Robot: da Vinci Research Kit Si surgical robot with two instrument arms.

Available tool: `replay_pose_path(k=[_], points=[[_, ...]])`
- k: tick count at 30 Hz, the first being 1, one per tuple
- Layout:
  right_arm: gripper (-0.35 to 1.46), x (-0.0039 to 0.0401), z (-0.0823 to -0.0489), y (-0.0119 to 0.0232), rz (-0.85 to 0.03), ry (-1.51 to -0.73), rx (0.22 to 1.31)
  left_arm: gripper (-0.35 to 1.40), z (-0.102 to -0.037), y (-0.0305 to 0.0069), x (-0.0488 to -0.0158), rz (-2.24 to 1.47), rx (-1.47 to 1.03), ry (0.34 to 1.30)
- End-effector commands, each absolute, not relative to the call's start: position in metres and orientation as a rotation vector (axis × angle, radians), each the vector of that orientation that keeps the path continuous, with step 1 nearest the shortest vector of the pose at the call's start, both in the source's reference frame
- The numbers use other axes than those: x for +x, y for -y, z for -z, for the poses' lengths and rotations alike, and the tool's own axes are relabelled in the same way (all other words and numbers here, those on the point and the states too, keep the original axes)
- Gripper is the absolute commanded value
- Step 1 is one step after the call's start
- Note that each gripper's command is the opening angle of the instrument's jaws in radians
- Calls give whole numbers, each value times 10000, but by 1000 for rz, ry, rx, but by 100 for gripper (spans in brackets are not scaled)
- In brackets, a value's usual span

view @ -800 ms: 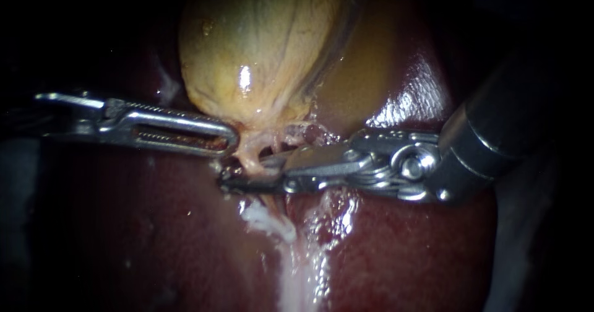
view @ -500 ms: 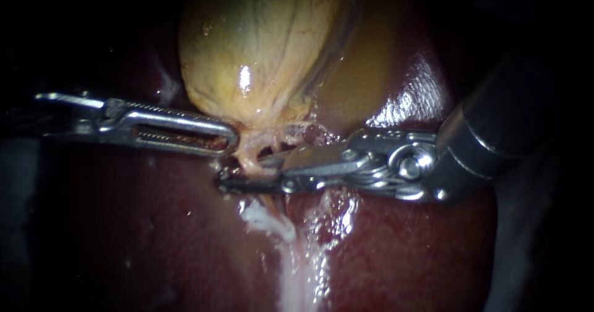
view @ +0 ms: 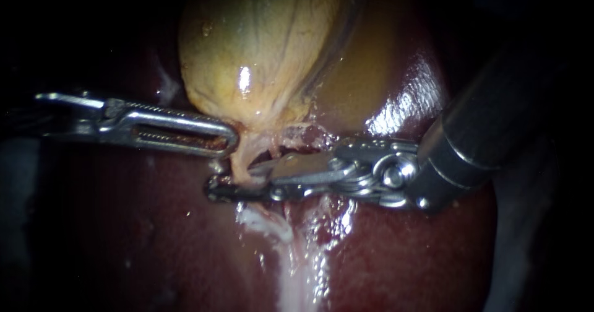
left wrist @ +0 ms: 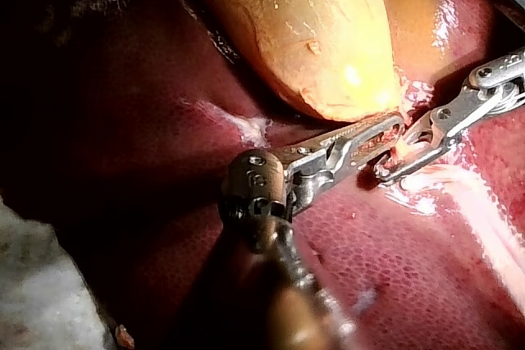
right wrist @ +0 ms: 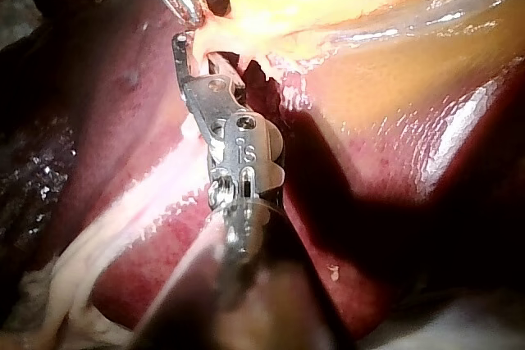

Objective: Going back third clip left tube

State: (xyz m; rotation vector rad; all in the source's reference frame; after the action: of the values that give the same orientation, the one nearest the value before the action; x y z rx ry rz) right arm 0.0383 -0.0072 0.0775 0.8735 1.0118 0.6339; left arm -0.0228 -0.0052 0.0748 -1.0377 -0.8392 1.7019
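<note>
1. Since the earlier frame, the right instrument (view: 238, 181) has slid further across the tube (view: 242, 160). Its tip now lies past the tube and nearer the left instrument (view: 230, 140). The left instrument, the gallbladder (view: 260, 46) and the liver (view: 124, 225) have not shifted.
2. The right instrument's jaws stand apart with a clear gap between them. The tube hangs from the gallbladder's neck and runs through that gap. The jaws do not press it from both sides, so they are released, not grasping.
3. The left instrument lies just beside the right one's tip, its end touching tissue at the gallbladder's neck. Whether it holds that tissue cannot be told.
4. No clip can be made out on the tube in any view.
5. Progress, as a judgement: the going back looks barely begun. The parted jaws suit letting go, but they sit around the tube. The right instrument must yet draw back along its shaft until its tip clears the tube.
</note>
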Motion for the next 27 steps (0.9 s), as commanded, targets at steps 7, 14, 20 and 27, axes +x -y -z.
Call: replay_pose_path(k=[7,14,20,27], points=[[49,387,-774,73,-692,-1085,747,-35,-747,53,-226,-1702,-1037,840],[50,370,-769,73,-675,-1090,740,-35,-746,53,-223,-1702,-1037,839],[50,350,-763,71,-661,-1094,741,-35,-744,51,-220,-1700,-1037,838],[50,336,-755,69,-659,-1094,749,-35,-744,50,-220,-1700,-1037,835]])
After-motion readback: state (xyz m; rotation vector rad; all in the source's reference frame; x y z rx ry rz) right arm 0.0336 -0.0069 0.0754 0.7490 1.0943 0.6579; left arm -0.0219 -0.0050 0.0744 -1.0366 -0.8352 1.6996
